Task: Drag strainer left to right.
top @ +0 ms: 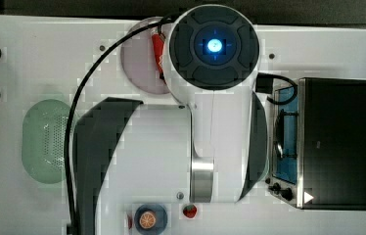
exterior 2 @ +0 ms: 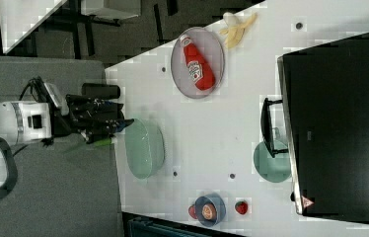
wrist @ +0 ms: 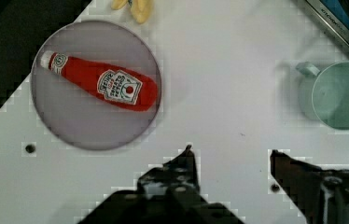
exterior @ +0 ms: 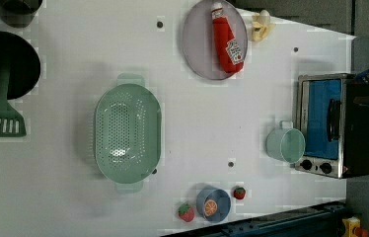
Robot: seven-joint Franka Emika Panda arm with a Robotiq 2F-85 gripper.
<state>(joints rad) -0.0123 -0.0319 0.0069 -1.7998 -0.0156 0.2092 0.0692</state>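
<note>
1. Plainly, the gripper (wrist: 231, 156) is seen in the wrist view with its two fingers (wrist: 186, 161) spread apart and nothing between them, above bare white table (wrist: 228, 84).
2. The strainer (exterior: 127, 132) is found lying on the table in the left view, untouched, well apart from the mint cup (exterior: 285, 144) and the toaster oven (exterior: 333, 123).
3. A ketchup bottle (exterior: 227, 37) is laid on the grey plate (exterior: 197, 44), with a banana (exterior: 260, 24) just beside the plate's rim.
</note>
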